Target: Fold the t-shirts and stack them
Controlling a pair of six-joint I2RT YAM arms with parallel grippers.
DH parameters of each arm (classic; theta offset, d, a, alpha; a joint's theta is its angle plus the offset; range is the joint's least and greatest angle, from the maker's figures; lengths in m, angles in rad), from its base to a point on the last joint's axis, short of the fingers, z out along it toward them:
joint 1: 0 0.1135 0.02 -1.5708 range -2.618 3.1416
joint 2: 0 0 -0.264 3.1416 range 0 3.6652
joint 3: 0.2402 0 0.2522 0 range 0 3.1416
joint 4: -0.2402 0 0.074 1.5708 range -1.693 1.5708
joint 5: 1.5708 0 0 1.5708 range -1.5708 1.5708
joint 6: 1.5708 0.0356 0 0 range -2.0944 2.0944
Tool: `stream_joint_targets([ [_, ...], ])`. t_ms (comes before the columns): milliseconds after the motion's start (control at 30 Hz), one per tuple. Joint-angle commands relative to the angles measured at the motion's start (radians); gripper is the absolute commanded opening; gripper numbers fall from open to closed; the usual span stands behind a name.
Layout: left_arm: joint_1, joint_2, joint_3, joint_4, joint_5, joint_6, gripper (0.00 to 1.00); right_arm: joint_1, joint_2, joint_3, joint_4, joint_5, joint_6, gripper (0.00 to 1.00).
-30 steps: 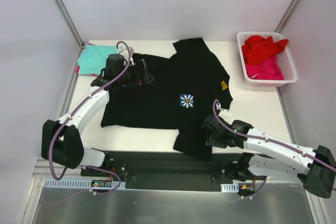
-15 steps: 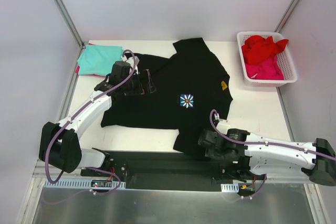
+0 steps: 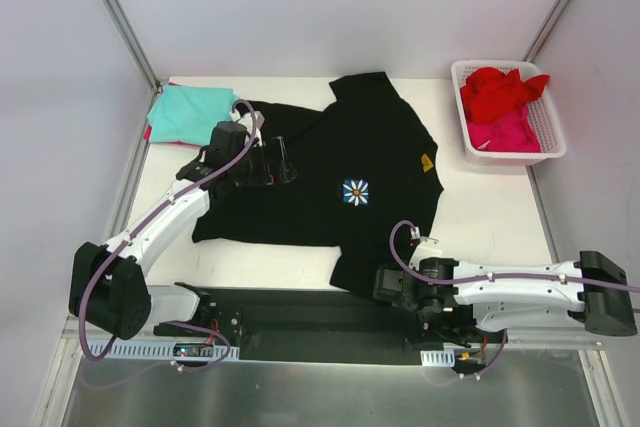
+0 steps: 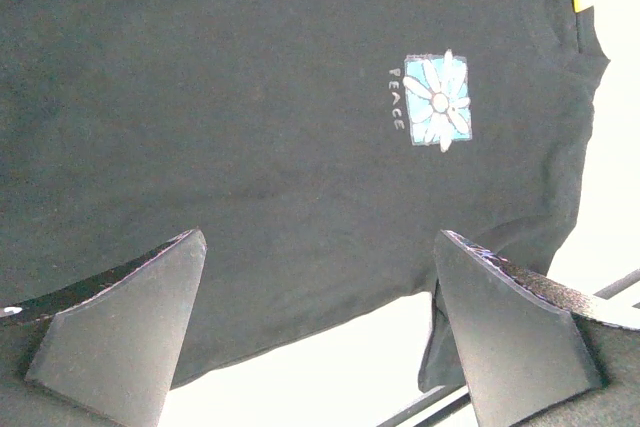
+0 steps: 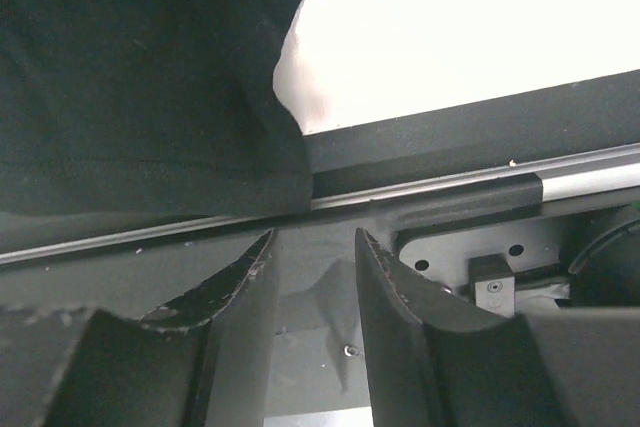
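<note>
Nearest us, at the table's front edge, the right gripper (image 3: 383, 287) has its jaws partly apart with nothing between them, just short of the black t-shirt's (image 3: 330, 162) near hem. Farther in, the left gripper (image 3: 278, 159) hovers over that shirt's left part, spread wide and empty. Beyond, we see the teal t-shirt (image 3: 190, 112) far left, and a red t-shirt (image 3: 500, 87) and pink t-shirt (image 3: 505, 132) in the white basket (image 3: 548, 137) far right.

The black flower-print t-shirt (image 3: 300, 202) lies spread left of the basket (image 3: 556, 153), a red t-shirt (image 3: 495, 92) and a pink t-shirt (image 3: 505, 133) crumpled inside, a teal t-shirt (image 3: 185, 112) folded farther left.
</note>
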Motion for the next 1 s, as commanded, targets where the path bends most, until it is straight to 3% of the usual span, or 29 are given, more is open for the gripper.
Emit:
stream_joint_targets([
  [0,-0.012,-0.043,-0.013,-0.001,-0.02,0.013,0.99,0.005,0.039,0.0,-0.008,0.08,0.038,0.38],
  [967,-0.018,-0.135,-0.042,-0.03,-0.021,0.004,0.99,0.004,0.312,0.049,0.159,0.074,-0.046,0.33],
])
